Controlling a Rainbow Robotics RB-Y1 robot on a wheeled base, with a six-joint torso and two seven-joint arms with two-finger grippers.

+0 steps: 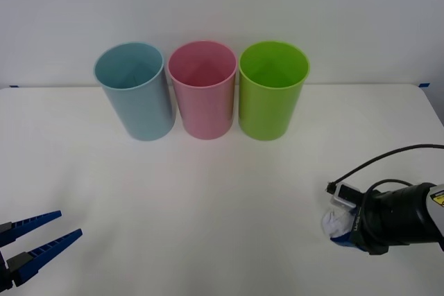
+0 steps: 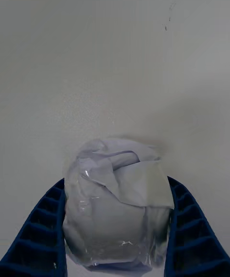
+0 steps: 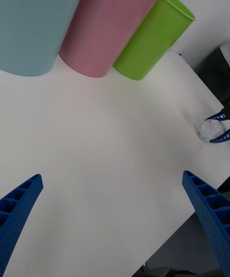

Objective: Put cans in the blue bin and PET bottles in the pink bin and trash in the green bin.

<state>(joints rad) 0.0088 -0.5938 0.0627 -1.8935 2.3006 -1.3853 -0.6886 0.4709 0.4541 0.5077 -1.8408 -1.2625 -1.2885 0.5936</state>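
Right gripper (image 1: 340,230) at near right of white table (image 1: 208,199), blue ribbed fingers (image 2: 43,229) clamped on both sides of the trash (image 2: 117,205), a small crumpled wad of clear and whitish plastic. Left gripper (image 1: 38,237) idle at near left, fingers spread apart, nothing between. Far side, upright in a row: tall pale-blue round plastic bin (image 1: 133,88), pale-pink bin (image 1: 203,88), lime-green bin (image 1: 272,88), close together, well apart from the wad.
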